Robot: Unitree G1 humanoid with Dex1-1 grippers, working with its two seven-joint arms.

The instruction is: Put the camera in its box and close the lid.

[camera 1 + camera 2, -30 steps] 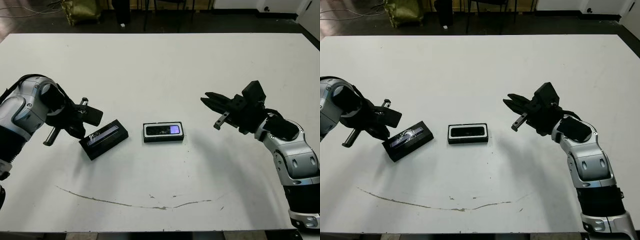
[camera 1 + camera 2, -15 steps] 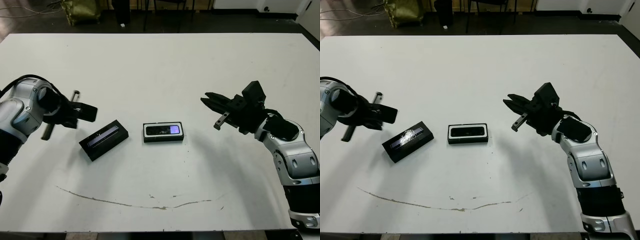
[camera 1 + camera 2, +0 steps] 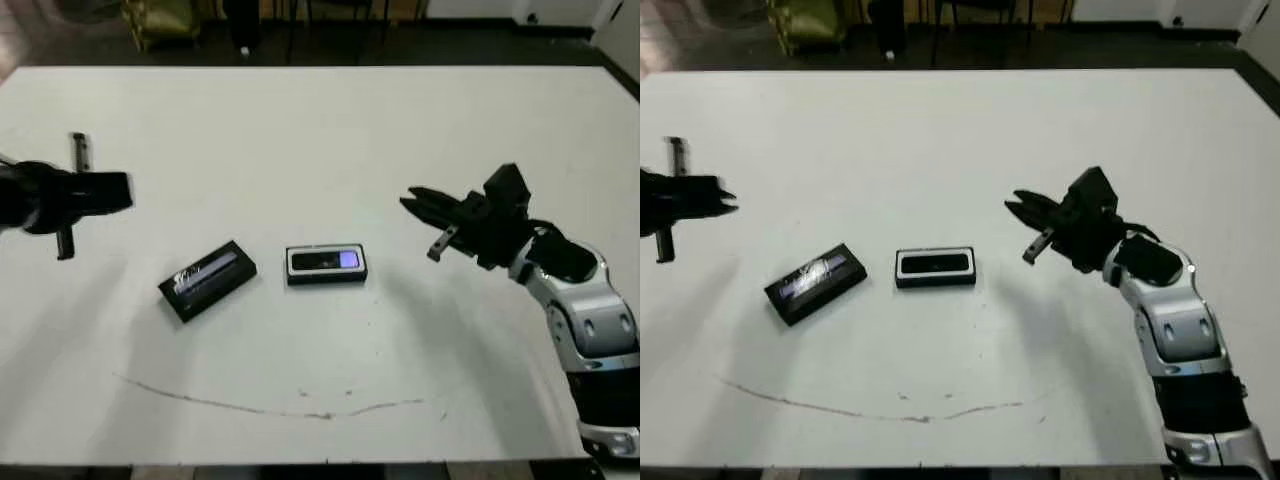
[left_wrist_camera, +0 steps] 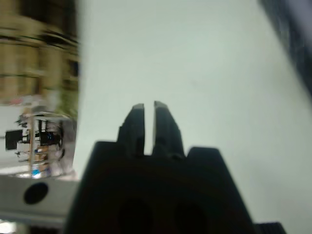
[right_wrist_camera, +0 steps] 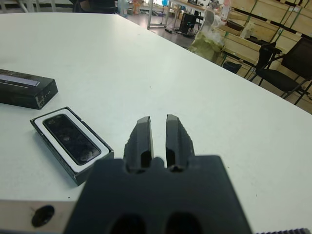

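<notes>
You have a plain white table (image 3: 320, 130) in front of you, with a thin dark scratch line (image 3: 270, 405) curving along its near side. Beyond the far edge the floor is dark, and a yellowish bag (image 3: 160, 18) sits there; the right wrist view shows wooden shelving (image 5: 273, 24) and a dark chair (image 5: 287, 68) in the room.

The camera (image 3: 326, 262) lies inside the box (image 3: 326, 279) near the table's middle, its purplish spot facing up. The lid (image 3: 208, 279) rests flat on the table just to the left of the box, turned at an angle and not touching it.

Your left gripper (image 3: 120, 190) hangs above the left side, blurred, fingers nearly together and empty. Your right gripper (image 3: 412, 198) hovers right of the box, its fingers a narrow slit apart, holding nothing.
</notes>
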